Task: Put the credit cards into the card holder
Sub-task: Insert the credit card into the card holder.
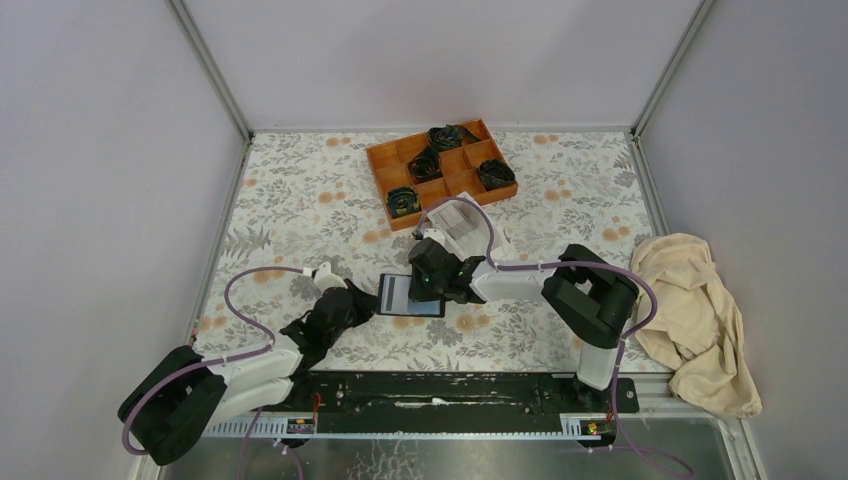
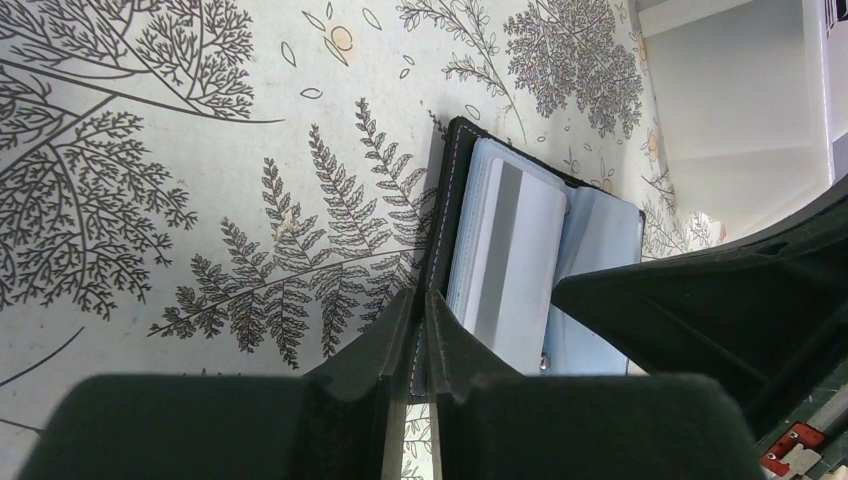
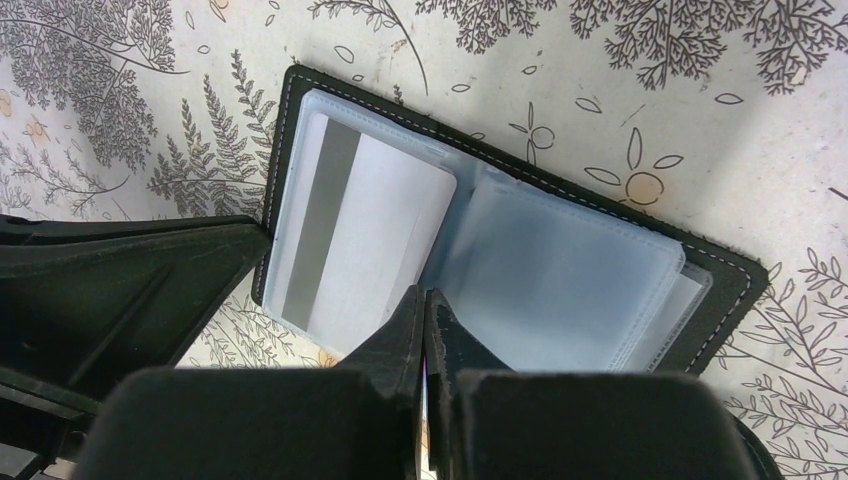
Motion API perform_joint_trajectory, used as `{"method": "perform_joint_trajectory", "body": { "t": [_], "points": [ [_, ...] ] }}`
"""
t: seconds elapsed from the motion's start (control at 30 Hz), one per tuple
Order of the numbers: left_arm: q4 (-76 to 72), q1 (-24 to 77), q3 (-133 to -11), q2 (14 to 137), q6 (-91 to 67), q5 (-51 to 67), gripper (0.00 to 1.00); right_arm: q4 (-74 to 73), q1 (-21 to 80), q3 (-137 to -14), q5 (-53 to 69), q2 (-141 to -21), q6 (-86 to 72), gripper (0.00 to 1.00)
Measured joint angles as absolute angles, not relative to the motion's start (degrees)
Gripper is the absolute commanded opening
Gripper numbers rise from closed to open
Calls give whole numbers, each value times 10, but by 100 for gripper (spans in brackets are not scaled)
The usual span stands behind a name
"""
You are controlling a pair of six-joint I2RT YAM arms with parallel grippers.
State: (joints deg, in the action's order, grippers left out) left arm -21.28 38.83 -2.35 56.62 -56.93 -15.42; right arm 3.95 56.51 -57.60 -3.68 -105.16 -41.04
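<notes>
The black card holder [image 1: 410,295] lies open on the floral cloth, its bluish clear pockets [image 3: 560,260] facing up. One pale credit card [image 3: 370,230] with a grey stripe sits in the left pocket, also seen as the card [image 2: 515,260] in the left wrist view. My left gripper [image 2: 422,295] is shut on the holder's stitched black edge. My right gripper [image 3: 422,292] is shut, its tips resting at the fold beside the card's edge, with nothing clearly between them.
An orange compartment tray [image 1: 440,170] with dark rolled items stands at the back. A white open box [image 2: 740,100] sits just behind the right gripper. A beige cloth [image 1: 700,320] lies heaped at the right edge.
</notes>
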Motion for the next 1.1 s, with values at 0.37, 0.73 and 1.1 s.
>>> {"method": "perform_joint_trajectory", "body": {
  "t": [0.37, 0.73, 1.1],
  "points": [
    [-221, 388, -23, 573, -569, -154, 15, 47, 565, -580, -28, -1059, -410, 0],
    [-218, 388, -23, 569, -569, -154, 18, 40, 565, -588, -25, -1062, -406, 16],
    [-177, 388, -24, 505, -568, -163, 43, -26, 582, -620, -65, -1039, -354, 44]
  ]
}}
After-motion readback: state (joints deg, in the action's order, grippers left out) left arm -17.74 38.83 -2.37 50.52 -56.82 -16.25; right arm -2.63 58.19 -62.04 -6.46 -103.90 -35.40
